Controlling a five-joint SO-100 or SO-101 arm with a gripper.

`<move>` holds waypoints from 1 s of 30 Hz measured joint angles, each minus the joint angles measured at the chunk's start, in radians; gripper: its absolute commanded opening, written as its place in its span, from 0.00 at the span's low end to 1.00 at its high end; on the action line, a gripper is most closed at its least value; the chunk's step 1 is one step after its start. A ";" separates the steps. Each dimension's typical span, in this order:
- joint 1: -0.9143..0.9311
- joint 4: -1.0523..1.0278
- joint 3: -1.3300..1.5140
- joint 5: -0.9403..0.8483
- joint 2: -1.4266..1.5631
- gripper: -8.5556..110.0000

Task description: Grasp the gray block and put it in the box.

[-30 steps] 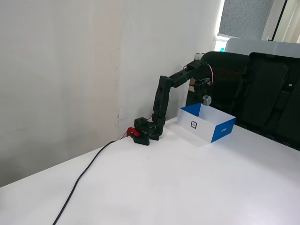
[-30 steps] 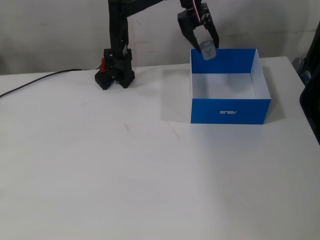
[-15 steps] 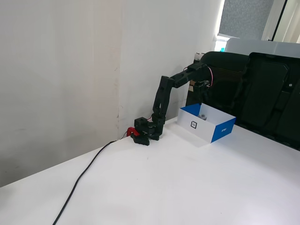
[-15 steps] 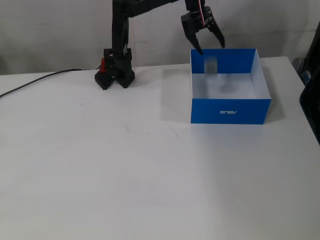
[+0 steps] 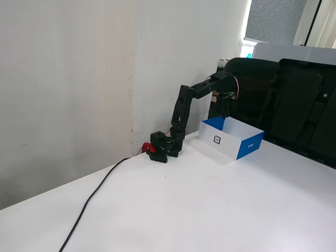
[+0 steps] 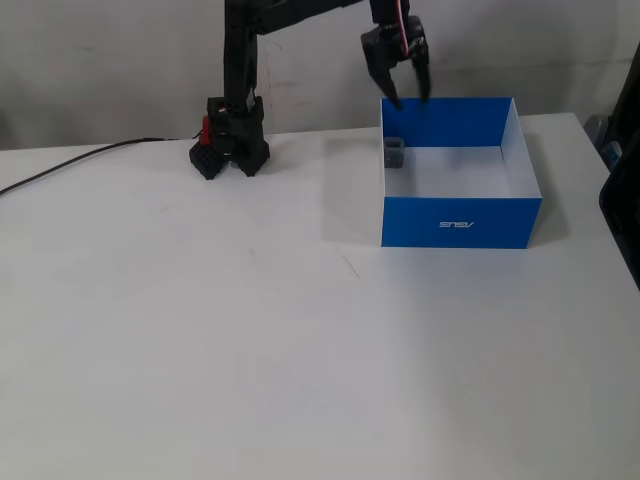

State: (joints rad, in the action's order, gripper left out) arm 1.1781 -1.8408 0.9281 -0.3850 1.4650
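The gray block [image 6: 394, 152] lies inside the box [image 6: 460, 222], in its back left corner against the left wall. The box is a shallow blue-and-white tray with a white floor. My gripper [image 6: 408, 97] hangs just above the box's back left corner, open, with nothing between its fingers. In the other fixed view the gripper [image 5: 226, 103] hovers over the far end of the box [image 5: 237, 147], and the box wall hides the block.
The arm's base [image 6: 228, 150] stands at the wall, left of the box. A black cable [image 5: 92, 197] runs from it across the white table. Black chairs [image 5: 294, 105] stand close behind the box. A wall is right behind the arm.
The gripper opened and let go of the gray block, which fell into the box and came to rest in its back left corner. The jaws have since narrowed a little.
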 measured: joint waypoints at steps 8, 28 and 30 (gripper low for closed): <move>-0.301 0.000 0.106 0.000 0.170 0.07; -1.141 0.345 0.755 0.084 0.561 0.07; -1.160 0.405 0.856 0.094 0.609 0.07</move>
State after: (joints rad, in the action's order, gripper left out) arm 0.0184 -1.4358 1.7840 -0.2915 2.0739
